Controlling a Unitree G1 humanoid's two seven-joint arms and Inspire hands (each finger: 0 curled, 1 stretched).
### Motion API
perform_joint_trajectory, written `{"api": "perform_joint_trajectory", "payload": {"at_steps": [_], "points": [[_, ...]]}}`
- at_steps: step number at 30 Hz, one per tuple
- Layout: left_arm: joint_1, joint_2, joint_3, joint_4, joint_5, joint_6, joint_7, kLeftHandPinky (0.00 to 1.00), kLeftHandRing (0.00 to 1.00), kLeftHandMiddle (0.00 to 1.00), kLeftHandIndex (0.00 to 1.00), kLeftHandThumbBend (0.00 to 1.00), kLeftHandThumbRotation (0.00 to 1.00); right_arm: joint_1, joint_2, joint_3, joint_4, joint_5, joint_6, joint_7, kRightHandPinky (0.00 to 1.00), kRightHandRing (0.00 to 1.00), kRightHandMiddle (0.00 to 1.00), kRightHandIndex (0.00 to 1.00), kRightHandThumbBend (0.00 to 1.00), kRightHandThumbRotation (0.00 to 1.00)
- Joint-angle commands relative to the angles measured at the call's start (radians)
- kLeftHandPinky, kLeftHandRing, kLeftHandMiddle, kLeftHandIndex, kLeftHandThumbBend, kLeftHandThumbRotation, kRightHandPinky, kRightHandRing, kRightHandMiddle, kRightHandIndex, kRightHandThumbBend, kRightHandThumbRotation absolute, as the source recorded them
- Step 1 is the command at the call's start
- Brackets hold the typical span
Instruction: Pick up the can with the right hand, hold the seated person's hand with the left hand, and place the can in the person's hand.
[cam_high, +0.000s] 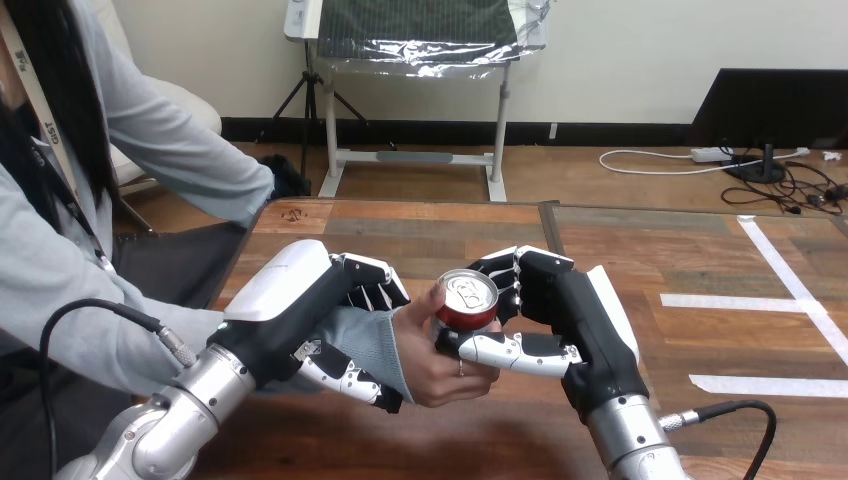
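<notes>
We see the can (468, 300) upright over mid desk (420, 235), R robot hand (572, 312) wrapped round it w/ fingers behind, thumb in front. Person's hand (432, 362) also on it from the left. L robot hand (300, 300) curled round person's wrist (365, 340).

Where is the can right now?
At the head view's centre, the can is gripped by the right hand, with the person's hand touching it from the left.

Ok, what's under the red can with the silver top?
The person's hand lies under the red silver-topped can, thumb up its side. The right hand curls round it, thumb across the front. Its base is hidden, so palm contact cannot be told.
</notes>
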Motion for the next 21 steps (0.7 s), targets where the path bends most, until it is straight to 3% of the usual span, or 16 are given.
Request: {"api": "perform_joint_trajectory", "payload": {"at_steps": [1, 12, 21], "points": [[-0.037, -0.029, 0.005, -0.047, -0.028, -0.006, -0.007, 0.35, 0.4, 0.46, 0.49, 1.0, 0.0, -0.057, -0.001, 0.007, -0.051, -0.009, -0.015, -0.003, 0.4, 0.45, 0.49, 0.51, 0.78, 0.0], [-0.029, -0.026, 0.005, -0.056, -0.028, 0.008, -0.01, 0.39, 0.44, 0.49, 0.52, 1.0, 0.0, -0.06, -0.008, 0.01, -0.054, -0.017, -0.005, 0.0, 0.46, 0.52, 0.56, 0.57, 0.82, 0.0], [-0.023, -0.019, 0.002, -0.068, -0.027, 0.014, -0.019, 0.46, 0.52, 0.57, 0.6, 1.0, 0.01, -0.06, -0.022, 0.014, -0.074, -0.052, 0.035, 0.003, 0.59, 0.64, 0.67, 0.68, 0.88, 0.15]]}}
